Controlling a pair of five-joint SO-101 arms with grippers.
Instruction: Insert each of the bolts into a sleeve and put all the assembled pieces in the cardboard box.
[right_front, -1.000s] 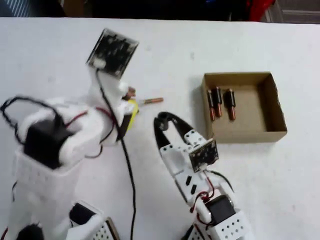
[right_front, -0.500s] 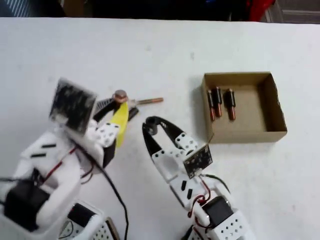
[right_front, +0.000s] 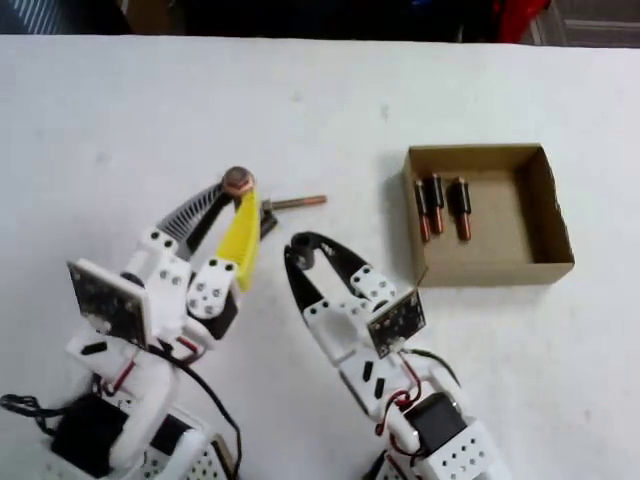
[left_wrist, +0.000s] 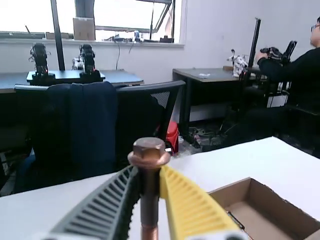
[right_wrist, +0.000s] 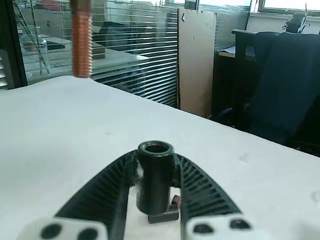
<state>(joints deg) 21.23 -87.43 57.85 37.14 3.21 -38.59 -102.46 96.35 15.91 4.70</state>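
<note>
The left claw (right_front: 238, 198) is closing tight on a copper bolt (right_front: 238, 182), pinching the shank just under the head between its grey finger (left_wrist: 100, 205) and yellow finger (left_wrist: 185, 205). The bolt is standing upright, head on top, raised off the white surface (right_front: 120, 110).

The right claw (right_front: 304, 250) is sitting just beside it, its two black fingers nearly shut around a black sleeve (right_wrist: 155, 175). The sleeve is standing upright with its open end facing up. In the right wrist view the threaded end of the held bolt is hanging above the sleeve and off to one side, not touching it.

A second bolt (right_front: 298, 202) is lying flat on the surface just beyond both claws, with a dark piece at the end nearer the left claw.

The cardboard box (right_front: 545, 215) is resting on the surface on the right arm's side. Three assembled pieces (right_front: 437, 205) are lying side by side in it, near the wall that faces the claws.
</note>
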